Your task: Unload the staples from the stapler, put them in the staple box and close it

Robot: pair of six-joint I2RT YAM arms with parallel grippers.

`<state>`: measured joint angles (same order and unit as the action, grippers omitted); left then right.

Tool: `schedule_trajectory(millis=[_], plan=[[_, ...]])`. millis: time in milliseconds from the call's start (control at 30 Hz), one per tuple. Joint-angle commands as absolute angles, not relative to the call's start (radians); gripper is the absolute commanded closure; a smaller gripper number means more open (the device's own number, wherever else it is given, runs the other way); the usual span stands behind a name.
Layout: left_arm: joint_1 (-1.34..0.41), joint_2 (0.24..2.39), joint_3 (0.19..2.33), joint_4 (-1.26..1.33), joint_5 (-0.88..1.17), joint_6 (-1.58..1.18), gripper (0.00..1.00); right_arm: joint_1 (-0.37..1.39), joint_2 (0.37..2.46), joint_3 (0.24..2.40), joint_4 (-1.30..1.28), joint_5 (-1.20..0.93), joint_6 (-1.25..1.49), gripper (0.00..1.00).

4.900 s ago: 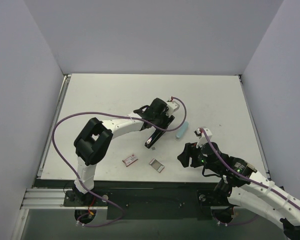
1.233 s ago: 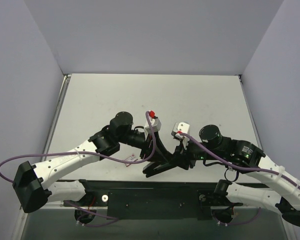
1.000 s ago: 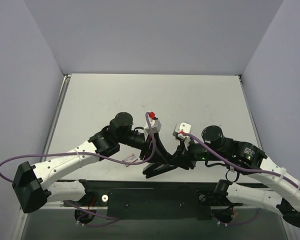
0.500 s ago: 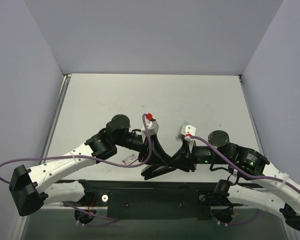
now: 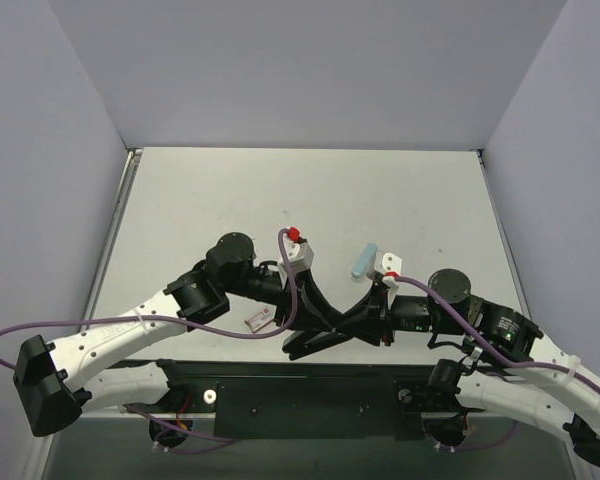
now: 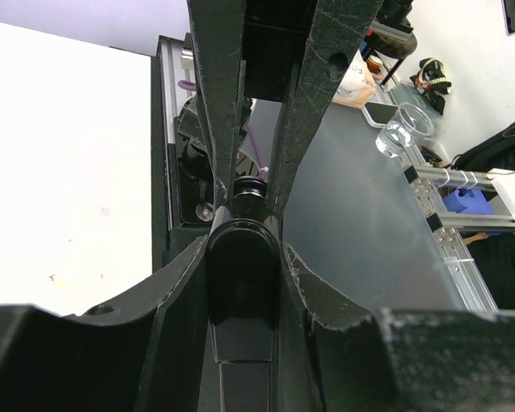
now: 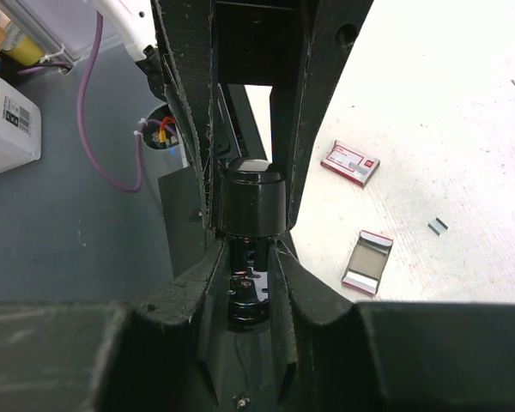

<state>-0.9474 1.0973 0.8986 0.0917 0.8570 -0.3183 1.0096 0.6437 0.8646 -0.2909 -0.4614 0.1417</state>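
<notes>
- The stapler [image 5: 308,346] is slim and black, and it is held between the two hands at the near edge of the surface [image 5: 230,200]. I cannot tell whether it touches anything below.
- The left hand [image 5: 325,322] pinches one end. In its wrist view, the stapler's rounded glossy black tip sits tight between both fingers [image 6: 219,129].
- The right hand [image 5: 355,322] pinches the other end. Its wrist view shows a blunt black end wedged between its fingers [image 7: 326,86].
- Only the right wrist view shows a tiny grey strip of staples [image 7: 438,226] on the surface, beyond the hand and to its right. A silver tray [image 7: 367,262] lies nearer the fingers.
- A pinkish-red box [image 7: 352,163] lies just past that tray. In the top view, it shows beside the left hand's outer finger.
- The left wrist view shows none of these; past its fingers are the black base rail and grey floor.
- Only the top view shows a pale blue piece [image 5: 363,262], lying on the surface beyond the right hand.
- Half a second ago, the right wrist covered that blue piece. The right arm has since drawn back towards its base, and the piece is now in sight.
- The stapler has stayed at the same spot, with both hands still clamped on it.
</notes>
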Motion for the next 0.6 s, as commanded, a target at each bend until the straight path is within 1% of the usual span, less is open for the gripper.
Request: schedule_trajectory(millis=[0, 400, 567], plan=[[-0.928, 1.009, 0.93, 0.224, 0.796, -0.334, 1.0, 1.019, 0.618, 0.819, -0.41, -0.534, 0.161, 1.0], [-0.928, 0.979, 0.945, 0.253, 0.755, -0.35, 1.0, 1.023, 0.586, 0.75, -0.382, -0.583, 0.192, 1.0], [-0.928, 0.954, 0.934, 0.275, 0.7, -0.357, 1.0, 1.023, 0.589, 0.749, -0.376, -0.594, 0.198, 1.0]])
